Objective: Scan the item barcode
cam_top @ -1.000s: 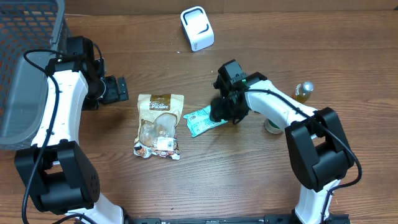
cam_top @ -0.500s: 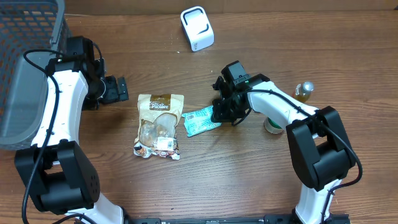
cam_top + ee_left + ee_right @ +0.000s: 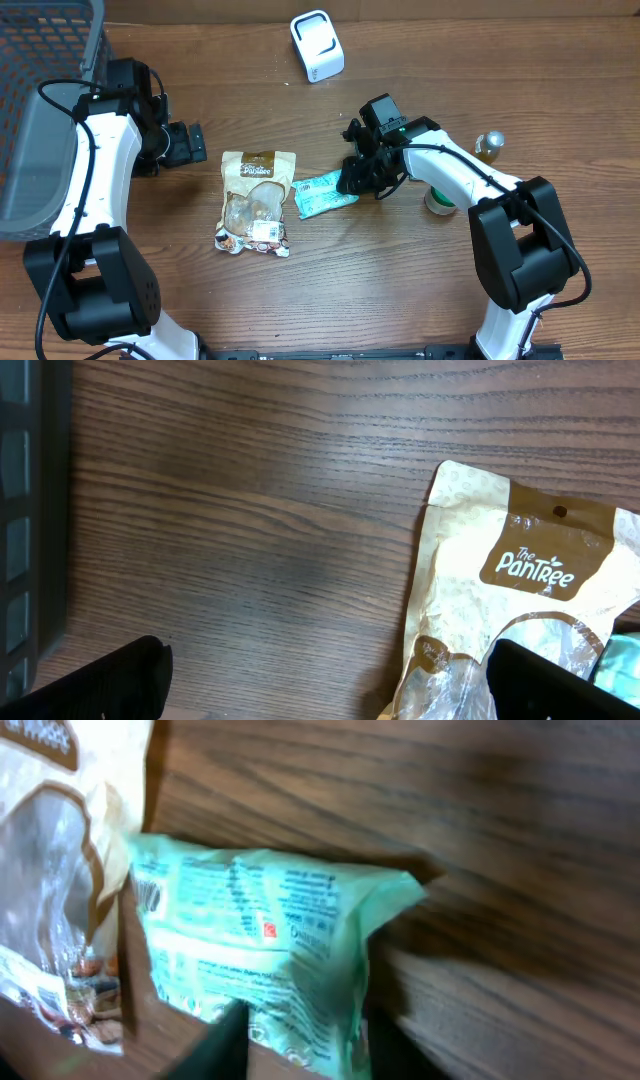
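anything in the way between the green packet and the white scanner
Nothing visible: only bare table between the green packet and the white scanner. The tan pouch lies left of the packet, off that path.

mint-green packet (image 3: 322,193), cream-brown pouch (image 3: 256,200), white scanner (image 3: 317,45)
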Tool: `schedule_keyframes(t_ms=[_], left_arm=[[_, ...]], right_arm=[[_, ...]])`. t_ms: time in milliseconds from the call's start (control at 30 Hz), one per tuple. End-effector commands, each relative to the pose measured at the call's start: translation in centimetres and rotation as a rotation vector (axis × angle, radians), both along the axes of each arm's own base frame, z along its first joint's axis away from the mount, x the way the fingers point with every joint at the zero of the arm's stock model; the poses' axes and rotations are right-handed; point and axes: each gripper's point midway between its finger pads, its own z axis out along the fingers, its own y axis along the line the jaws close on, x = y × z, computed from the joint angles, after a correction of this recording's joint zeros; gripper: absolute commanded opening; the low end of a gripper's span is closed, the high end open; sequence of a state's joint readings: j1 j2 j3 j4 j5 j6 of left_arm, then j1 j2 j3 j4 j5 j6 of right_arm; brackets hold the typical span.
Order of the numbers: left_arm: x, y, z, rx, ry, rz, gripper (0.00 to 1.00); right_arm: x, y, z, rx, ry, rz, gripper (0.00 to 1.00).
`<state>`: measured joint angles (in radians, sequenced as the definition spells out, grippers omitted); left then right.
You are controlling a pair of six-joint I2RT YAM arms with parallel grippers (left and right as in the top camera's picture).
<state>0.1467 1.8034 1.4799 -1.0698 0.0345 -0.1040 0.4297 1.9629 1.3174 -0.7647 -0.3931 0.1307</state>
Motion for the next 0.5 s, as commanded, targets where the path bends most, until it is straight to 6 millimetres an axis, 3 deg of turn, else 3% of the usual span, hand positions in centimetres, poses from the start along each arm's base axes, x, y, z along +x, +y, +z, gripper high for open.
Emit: schedule_keyframes(t_ms=[0, 167, 467], left_arm=[[0.6, 0.1, 0.1, -0.005, -0.009, -0.005, 1.0], [0.6, 0.1, 0.1, -0.005, -0.009, -0.005, 1.0], [0.6, 0.1, 0.1, -0.005, -0.009, -0.005, 1.0]], right_arm=[[0.8, 0.2, 1.7, 0.03, -0.055, 0.004, 0.4], [1.3, 0.0, 0.8, 0.021, -0.088, -0.01, 0.49], [1.0, -0.9, -1.7, -0.006, -0.099, -0.066, 0.5]])
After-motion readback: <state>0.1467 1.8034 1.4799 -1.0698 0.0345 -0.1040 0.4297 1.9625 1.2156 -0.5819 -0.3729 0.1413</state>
